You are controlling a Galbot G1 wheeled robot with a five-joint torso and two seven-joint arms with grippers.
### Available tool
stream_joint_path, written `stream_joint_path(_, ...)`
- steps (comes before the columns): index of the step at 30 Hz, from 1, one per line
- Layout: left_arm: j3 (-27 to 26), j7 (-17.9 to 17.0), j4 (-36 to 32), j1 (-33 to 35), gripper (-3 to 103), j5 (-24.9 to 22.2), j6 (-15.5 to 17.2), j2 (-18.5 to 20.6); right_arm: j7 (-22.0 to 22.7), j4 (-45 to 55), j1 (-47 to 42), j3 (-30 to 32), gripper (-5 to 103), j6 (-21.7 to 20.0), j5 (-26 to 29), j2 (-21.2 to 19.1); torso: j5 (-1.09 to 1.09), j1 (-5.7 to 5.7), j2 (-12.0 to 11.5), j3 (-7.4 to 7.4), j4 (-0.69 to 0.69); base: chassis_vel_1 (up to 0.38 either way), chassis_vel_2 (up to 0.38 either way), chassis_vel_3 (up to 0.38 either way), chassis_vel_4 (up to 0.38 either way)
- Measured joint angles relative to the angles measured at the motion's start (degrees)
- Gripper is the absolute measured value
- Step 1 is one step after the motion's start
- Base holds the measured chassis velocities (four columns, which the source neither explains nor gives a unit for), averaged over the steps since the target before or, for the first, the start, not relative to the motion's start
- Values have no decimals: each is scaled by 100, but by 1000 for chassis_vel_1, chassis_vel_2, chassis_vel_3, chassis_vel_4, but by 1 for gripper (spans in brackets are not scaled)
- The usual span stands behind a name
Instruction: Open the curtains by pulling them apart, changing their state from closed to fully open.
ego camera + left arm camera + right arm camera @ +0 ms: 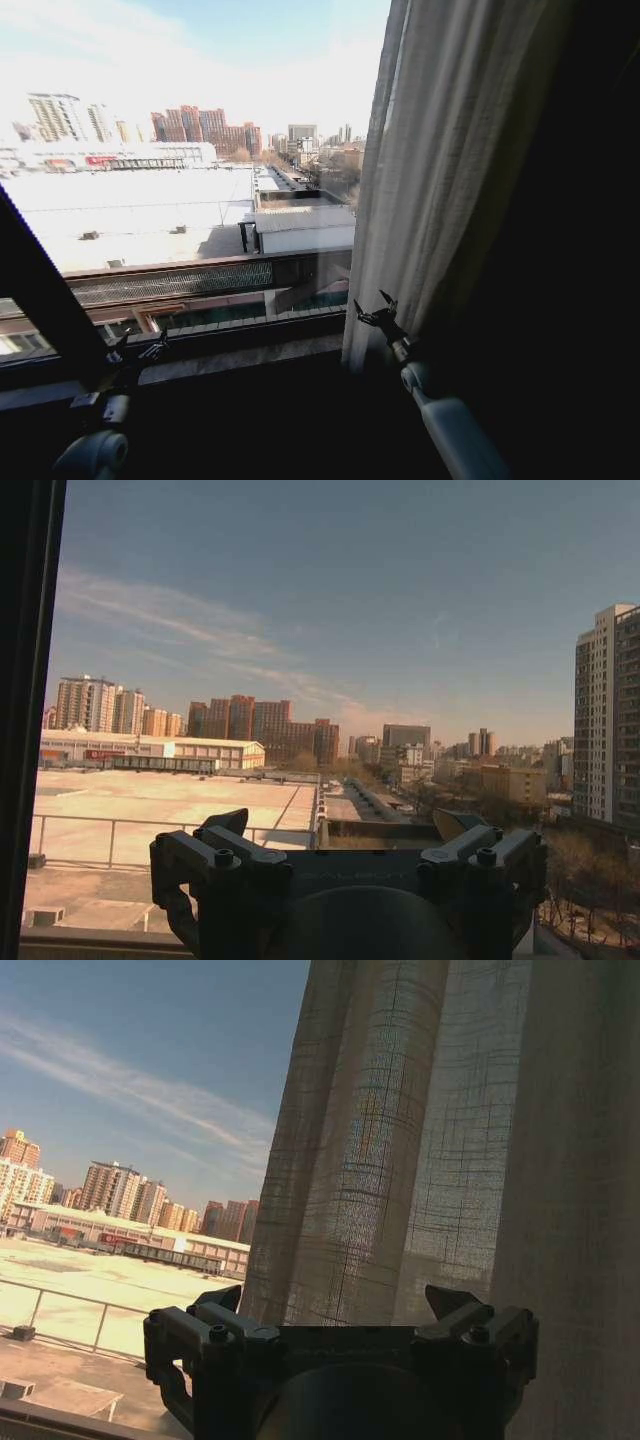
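One sheer white pleated curtain (440,170) hangs bunched at the right of the window, and the glass to its left is uncovered. My right gripper (372,302) is open just in front of that curtain's lower left edge, not holding it. In the right wrist view the curtain (400,1140) hangs close beyond the open right gripper (335,1300). My left gripper (140,350) sits low at the left by the window sill, open and empty. In the left wrist view the left gripper (340,825) faces bare glass and the city outside.
A dark slanted window post (40,290) stands beside the left arm and appears as a dark strip (25,710) in the left wrist view. The sill (240,355) runs below the glass. A dark heavy drape (570,250) hangs right of the sheer curtain.
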Motion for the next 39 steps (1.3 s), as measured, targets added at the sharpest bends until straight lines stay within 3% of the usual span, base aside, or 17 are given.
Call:
stream_joint_path(13, 0, 0, 0, 0, 100, 0, 0, 0, 88, -820, 811, -202, 103, 69, -155, 306, 0, 0, 0, 0, 0, 0, 0, 0, 0)
stream_joint_path(16, 0, 0, 0, 0, 100, 0, 0, 0, -26, -853, 820, -205, 90, 97, -160, 307, 0, 0, 1, 0, -1, 0, 0, 0, 0)
stream_joint_path(18, 1, 0, 0, 0, 100, 0, 0, 0, -43, -853, 818, -206, 90, 104, -160, 304, 0, 0, 1, 0, -1, 0, 0, 0, 0)
stream_joint_path(22, 0, 0, 0, 0, 100, 0, 0, 0, -98, -847, 782, -208, 68, 132, -162, 267, 0, 0, 1, 0, -1, 0, 0, 0, 0)
stream_joint_path(24, 0, 0, 0, 0, 100, 0, 0, 0, -101, -842, 777, -208, 68, 134, -161, 257, 0, 0, 1, 0, -1, 0, 0, 0, 0)
stream_joint_path(26, 0, 0, 0, 0, 100, 0, 0, 0, -114, -816, 762, -208, 57, 137, -142, 225, 0, 0, 1, 0, -1, 0, 0, 0, 0)
stream_joint_path(30, 0, 0, 0, 1, 100, 0, 0, 0, -142, -790, 745, -207, 47, 138, -102, 199, 0, 0, 1, 0, -1, 0, 0, 0, 0)
stream_joint_path(31, 1, 0, 0, 0, 100, 0, 0, 0, -210, -770, 722, -207, 36, 146, -41, 185, 0, 0, 1, 0, -1, 0, 0, 0, 0)
stream_joint_path(33, 0, 0, 0, 0, 100, 0, 0, 0, -267, -755, 707, -205, 36, 165, 17, 181, 0, 0, 1, 0, -1, 0, 0, 0, 0)
stream_joint_path(35, 1, 0, 0, 0, 100, 0, 0, 0, -496, -713, 673, -190, 25, 193, 101, 181, 0, 0, 1, 0, -1, 0, 0, 0, 0)
stream_joint_path(39, 1, 0, 0, 0, 100, 0, 0, 0, -699, -708, 665, -166, 15, 222, 135, 184, 0, 0, 1, -1, 0, 0, 0, 0, 0)
